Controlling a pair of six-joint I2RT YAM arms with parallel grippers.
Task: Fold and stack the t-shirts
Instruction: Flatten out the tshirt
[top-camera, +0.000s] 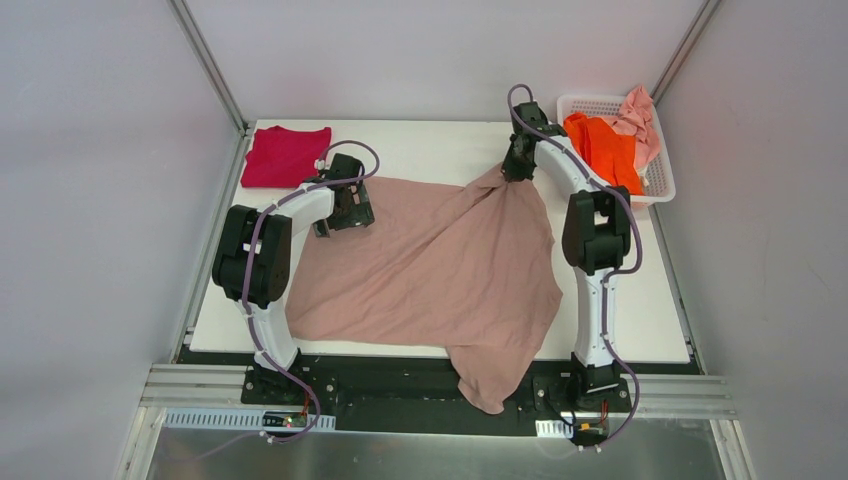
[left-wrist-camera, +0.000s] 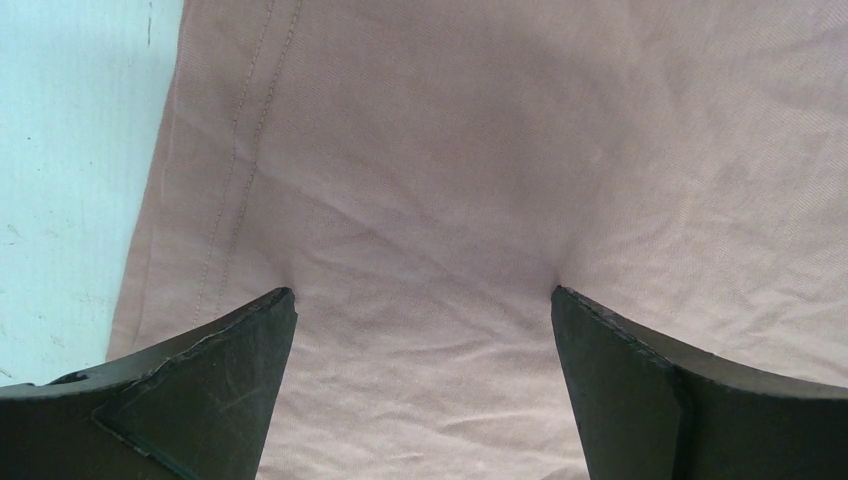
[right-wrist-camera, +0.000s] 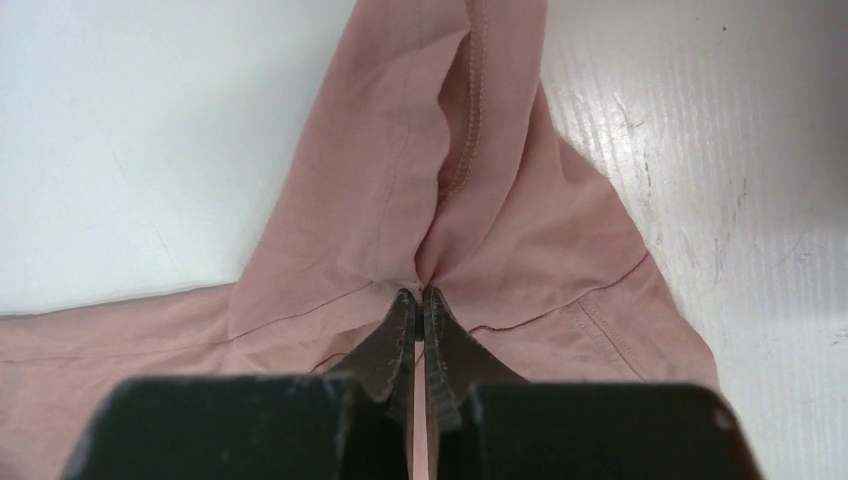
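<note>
Item 1. Beige t-shirt (top-camera: 440, 270): I see it spread rumpled across the middle of the tabletop (top-camera: 430, 140). One end spills over the near edge between the two arm bases. Only the overhead view gives me this full outline.

Item 2. Crimson t-shirt (top-camera: 285, 155): folded flat at the far left corner, apart from the beige one. Seen from overhead only.

Item 3. Orange t-shirt (top-camera: 603, 148) and pale pink t-shirt (top-camera: 640, 118): both heaped in the white basket (top-camera: 662, 188) at the far right, the orange draped over its left rim.

Item 4. Left claw (left-wrist-camera: 420, 295): spread wide, holding nothing. Its wrist view shows both fingers (left-wrist-camera: 200, 400) down at the beige cloth, creases running to each tip, beside a double-stitched hem with bare tabletop to the left. I cannot read that stitching from overhead.

Item 5. Right claw (right-wrist-camera: 420, 292): closed tight on a gathered pinch of the beige t-shirt. The wrist view shows a seamed fold rising from the tips. Overhead, the cloth draws up into a peak at its far edge.

Item 6. Left arm (top-camera: 262, 250): elbow bent, forearm reaching right over the shirt's far left corner.

Item 7. Right arm (top-camera: 598, 230): stretched far forward, wrist turned left, just beside the basket.
</note>
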